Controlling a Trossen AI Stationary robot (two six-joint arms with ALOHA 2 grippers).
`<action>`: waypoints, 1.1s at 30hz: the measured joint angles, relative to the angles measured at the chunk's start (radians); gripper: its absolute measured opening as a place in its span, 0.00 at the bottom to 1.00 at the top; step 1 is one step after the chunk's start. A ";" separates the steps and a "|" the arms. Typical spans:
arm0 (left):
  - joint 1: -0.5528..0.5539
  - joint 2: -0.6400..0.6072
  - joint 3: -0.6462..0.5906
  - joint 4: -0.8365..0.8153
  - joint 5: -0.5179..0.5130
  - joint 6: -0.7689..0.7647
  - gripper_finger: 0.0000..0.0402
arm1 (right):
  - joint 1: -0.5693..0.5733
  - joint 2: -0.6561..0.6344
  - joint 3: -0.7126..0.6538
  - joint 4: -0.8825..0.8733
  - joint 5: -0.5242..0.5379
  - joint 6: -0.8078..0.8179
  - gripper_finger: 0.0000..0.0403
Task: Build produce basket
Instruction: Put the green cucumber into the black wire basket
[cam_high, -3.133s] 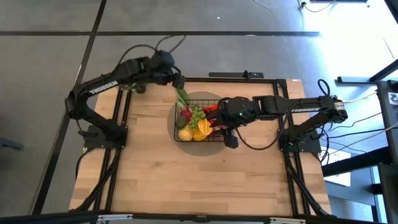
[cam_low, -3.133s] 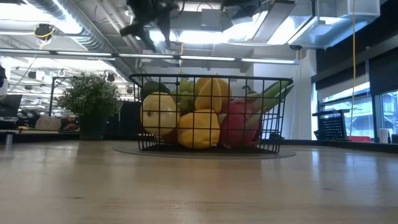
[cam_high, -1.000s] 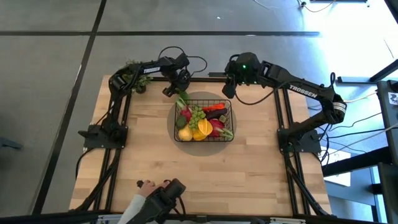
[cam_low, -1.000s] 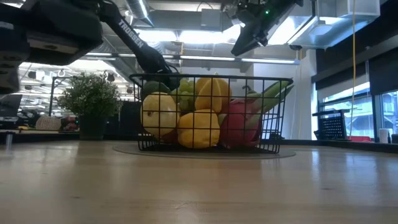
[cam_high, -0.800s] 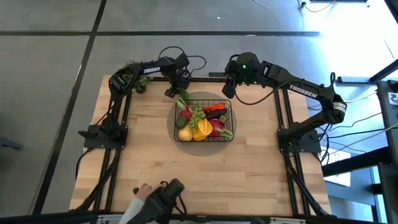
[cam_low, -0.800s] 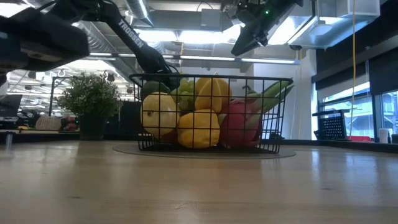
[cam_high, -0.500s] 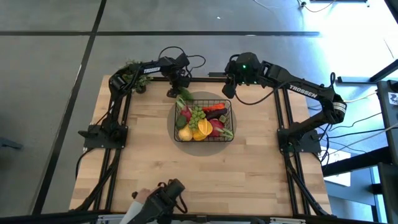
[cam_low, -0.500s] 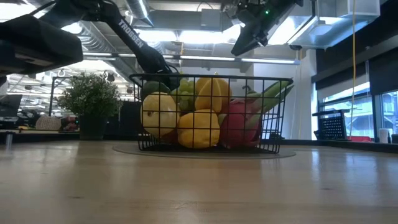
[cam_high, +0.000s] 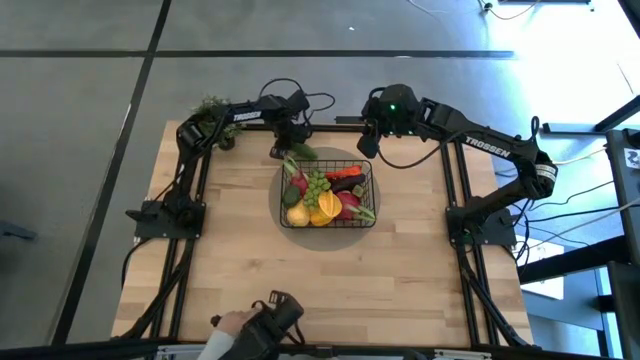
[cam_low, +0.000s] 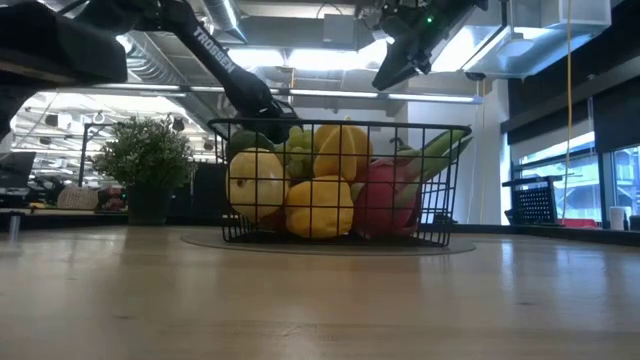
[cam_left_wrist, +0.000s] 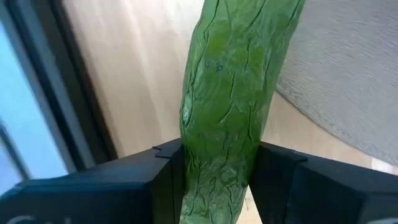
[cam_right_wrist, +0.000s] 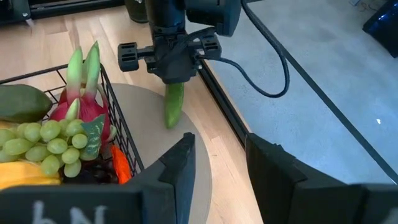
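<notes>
left wrist view: left tool (cam_left_wrist: 214, 180) is clamped on the cucumber (cam_left_wrist: 233, 106), outside the nearly full basket (cam_high: 330, 215). right tool (cam_right_wrist: 214, 168) waits part-open, empty. cucumber remains.

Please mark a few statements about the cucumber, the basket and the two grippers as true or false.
1. The left gripper is shut on the cucumber. True.
2. The cucumber lies inside the basket. False: it is outside, by the far rim.
3. The right gripper holds a lemon. False: nothing sits between its fingers.
4. Green grapes are in the basket. True.
5. The right gripper rests on the table. False: it hangs above the far edge.
</notes>
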 joint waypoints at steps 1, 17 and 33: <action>-0.009 0.000 0.001 0.000 -0.025 -0.024 0.27 | 0.000 0.000 0.000 -0.004 0.000 -0.001 0.32; -0.049 -0.055 0.083 -0.043 -0.104 -0.227 0.27 | 0.000 0.000 0.000 -0.025 0.002 -0.003 0.32; -0.123 -0.200 0.331 -0.244 -0.214 -0.253 0.27 | 0.000 -0.005 0.000 -0.090 0.010 0.000 0.33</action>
